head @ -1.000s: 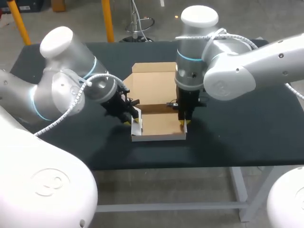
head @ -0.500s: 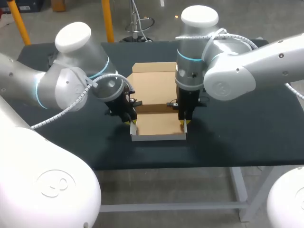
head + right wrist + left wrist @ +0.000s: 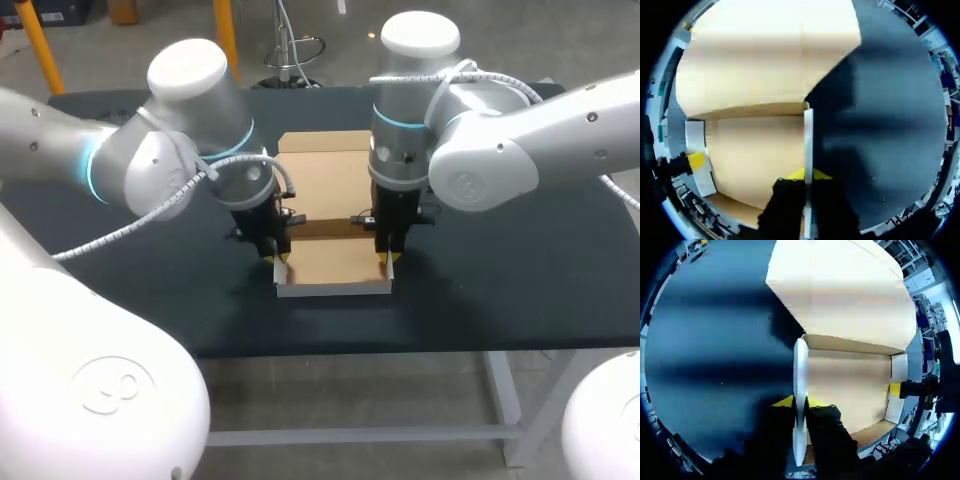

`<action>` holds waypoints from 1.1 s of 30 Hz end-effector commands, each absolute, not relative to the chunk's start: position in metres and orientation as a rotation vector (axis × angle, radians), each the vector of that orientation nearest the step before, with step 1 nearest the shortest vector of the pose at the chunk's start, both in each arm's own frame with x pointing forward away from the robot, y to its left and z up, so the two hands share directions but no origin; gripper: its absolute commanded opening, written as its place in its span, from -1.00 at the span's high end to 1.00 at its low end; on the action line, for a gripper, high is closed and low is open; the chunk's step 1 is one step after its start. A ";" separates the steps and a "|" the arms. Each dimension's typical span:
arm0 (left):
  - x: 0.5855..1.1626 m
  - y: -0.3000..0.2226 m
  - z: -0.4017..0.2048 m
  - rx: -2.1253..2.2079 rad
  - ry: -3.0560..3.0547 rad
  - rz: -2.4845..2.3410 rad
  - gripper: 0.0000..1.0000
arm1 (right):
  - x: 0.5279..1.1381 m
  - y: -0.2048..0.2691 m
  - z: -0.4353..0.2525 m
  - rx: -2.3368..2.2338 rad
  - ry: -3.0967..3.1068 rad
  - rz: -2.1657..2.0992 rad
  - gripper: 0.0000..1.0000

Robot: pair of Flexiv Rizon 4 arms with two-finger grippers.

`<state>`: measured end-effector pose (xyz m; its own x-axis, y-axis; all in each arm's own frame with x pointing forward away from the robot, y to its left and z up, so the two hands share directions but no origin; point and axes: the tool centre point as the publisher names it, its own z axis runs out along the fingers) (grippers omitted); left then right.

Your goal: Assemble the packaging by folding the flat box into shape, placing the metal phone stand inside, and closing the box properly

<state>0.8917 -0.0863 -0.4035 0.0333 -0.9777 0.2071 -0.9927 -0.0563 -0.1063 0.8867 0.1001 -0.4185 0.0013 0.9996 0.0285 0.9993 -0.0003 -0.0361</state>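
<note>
The half-folded box (image 3: pixel 335 262) sits on the bench (image 3: pixel 500 270), left fingers (image 3: pixel 279 258) and right fingers (image 3: pixel 388 260) each pinching one upright side of it, so an uneven pull could buckle the card or skew the box.

1. Head view: bright, even overhead light. Soft shadow on the dark tabletop (image 3: pixel 500 290) beside the box (image 3: pixel 330 262).
2. Wrist views: box lid washed out, near white. Dark bands cross tabletop and cardboard.
3. Left claw (image 3: pixel 801 402) and right claw (image 3: pixel 807 175): bodies in shadow, near black.
</note>
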 end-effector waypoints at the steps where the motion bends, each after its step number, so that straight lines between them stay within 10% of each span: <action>1: 0.896 -0.093 -0.412 2.358 -2.225 0.075 1.00 | 0.887 0.104 -0.418 -2.187 -2.189 0.012 1.00; 13: 0.896 -0.090 -0.415 2.391 -2.244 0.056 1.00 | 0.885 0.104 -0.415 -2.166 -2.205 -0.012 0.91; 15: 0.896 -0.090 -0.415 2.395 -2.246 0.057 1.00 | 0.884 0.104 -0.412 -2.149 -2.219 -0.037 0.33; 17: 0.896 -0.089 -0.414 2.398 -2.249 0.060 1.00 | 0.882 0.104 -0.407 -2.114 -2.233 -0.081 -1.00; 33: 0.893 -0.085 -0.409 2.440 -2.278 0.103 1.00 | 0.864 0.093 -0.374 -1.671 -2.393 -0.369 -1.00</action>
